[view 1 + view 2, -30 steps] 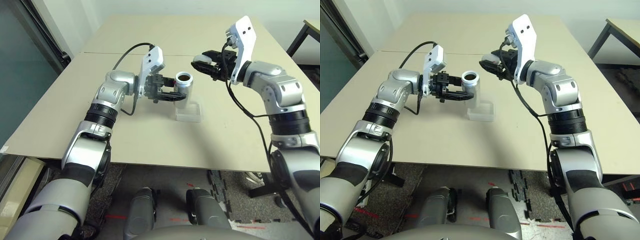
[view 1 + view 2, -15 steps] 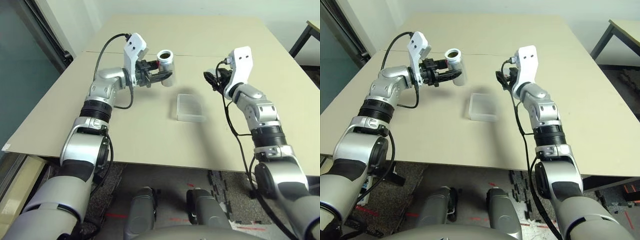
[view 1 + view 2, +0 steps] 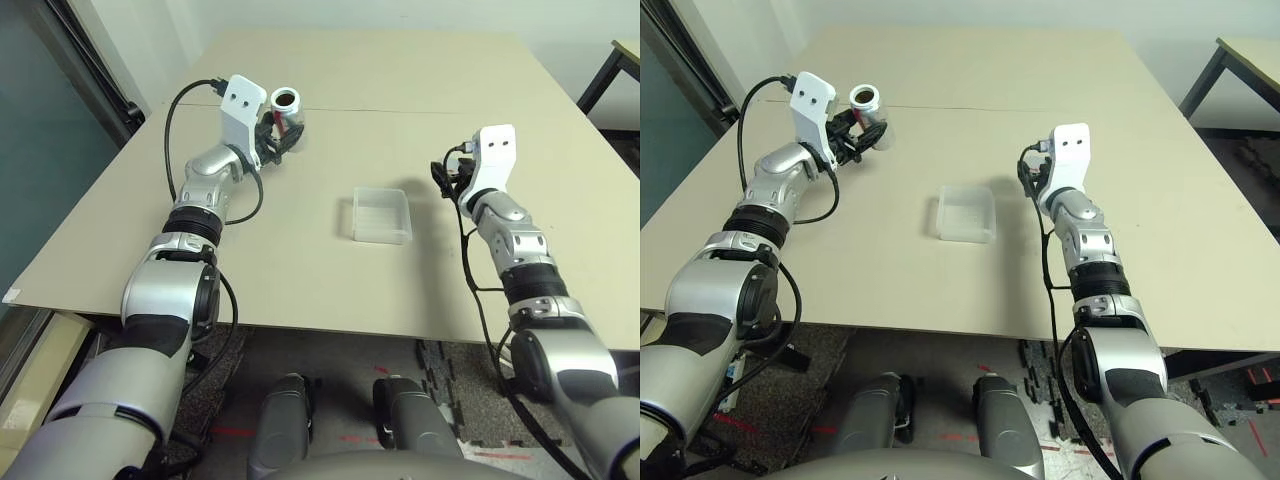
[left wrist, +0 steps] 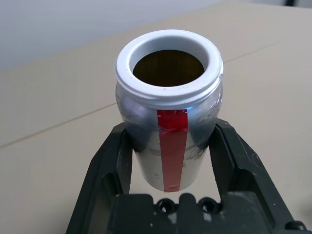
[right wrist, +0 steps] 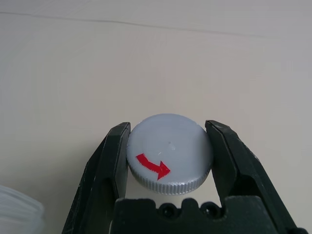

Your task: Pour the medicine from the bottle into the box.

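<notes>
The left tool (image 4: pixel 169 161) clasps the uncapped bottle (image 4: pixel 200 119); the right tool (image 5: pixel 169 158) grips its cap (image 5: pixel 183 141). The box (image 3: pixel 381 238) sits between them on the counter (image 3: pixel 300 270), seemingly without a pill. Best keep the bottle upright, setting both down gently.

Table (image 3: pixel 300 270): 1 box (image 3: pixel 381 212) on it, roughly midway between the 2 grippers. Bottle (image 4: pixel 173 165) left of box and farther back, well apart from it, between the 2 fingers of left gripper (image 4: pixel 171 127). Bottle does not touch table. Cap (image 5: pixel 169 151) right of box, between the 2 fingers of right gripper (image 5: pixel 168 126). Seam (image 3: pixel 390 111) crosses table behind box. Side table (image 3: pixel 1252 80) beyond, far right.
</notes>
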### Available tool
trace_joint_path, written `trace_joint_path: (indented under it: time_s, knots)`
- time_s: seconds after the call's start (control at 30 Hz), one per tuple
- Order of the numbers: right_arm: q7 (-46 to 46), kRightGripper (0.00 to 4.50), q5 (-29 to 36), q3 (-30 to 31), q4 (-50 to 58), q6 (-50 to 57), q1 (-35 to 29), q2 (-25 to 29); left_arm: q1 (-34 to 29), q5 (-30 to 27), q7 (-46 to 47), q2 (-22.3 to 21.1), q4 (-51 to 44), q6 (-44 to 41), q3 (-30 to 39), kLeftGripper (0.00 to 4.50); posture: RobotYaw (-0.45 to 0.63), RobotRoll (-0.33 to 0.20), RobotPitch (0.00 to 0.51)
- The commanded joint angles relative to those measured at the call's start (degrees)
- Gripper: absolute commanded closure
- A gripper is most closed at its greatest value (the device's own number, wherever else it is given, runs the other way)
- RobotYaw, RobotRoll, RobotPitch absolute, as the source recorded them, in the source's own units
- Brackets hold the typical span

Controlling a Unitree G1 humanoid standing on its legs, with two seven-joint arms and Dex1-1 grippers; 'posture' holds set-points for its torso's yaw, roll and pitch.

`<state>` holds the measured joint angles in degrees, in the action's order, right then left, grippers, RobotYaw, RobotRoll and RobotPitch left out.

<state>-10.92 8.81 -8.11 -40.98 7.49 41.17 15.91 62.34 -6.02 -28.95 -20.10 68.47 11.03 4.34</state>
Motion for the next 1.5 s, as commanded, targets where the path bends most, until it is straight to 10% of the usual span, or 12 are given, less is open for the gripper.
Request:
trace_joint_path:
  time_s: [0.03,0.57,0.77,0.93,1.3,1.5]
  knots:
    - [0.9,1.92,-0.7,-0.7,-2.9,-2.8,-0.9,-0.5,-1.4,0.8,3.4,0.5,2.3,0.9,1.3,2.02,-0.01,0.0,0.09]
    - [1.9,1.92,-0.5,-0.6,-10.3,-4.6,0.3,-2.0,-2.8,1.4,5.5,0.7,3.4,-0.5,3.5,2.02,0.01,0.0,0.081]
    - [1.6,0.0,-0.4,-0.6,-10.7,-3.5,0.4,-2.1,-2.5,1.5,5.1,0.9,3.3,-1.2,3.6,2.02,0.0,0.0,0.083]
    - [1.2,0.0,-0.2,-0.6,-9.0,-2.5,0.1,-1.7,-2.2,1.7,5.1,0.8,3.4,-2.2,3.6,2.02,0.0,0.0,0.084]
    - [-4.0,0.0,5.0,-0.9,21.1,16.1,-8.3,1.4,0.6,8.3,3.7,-0.1,4.9,-4.8,-1.6,2.02,-0.04,0.0,0.076]
    - [-13.0,0.0,7.3,2.2,42.8,30.4,-16.1,11.6,5.4,15.4,1.6,-0.2,6.0,-3.2,-8.1,2.02,-0.08,0.0,0.073]
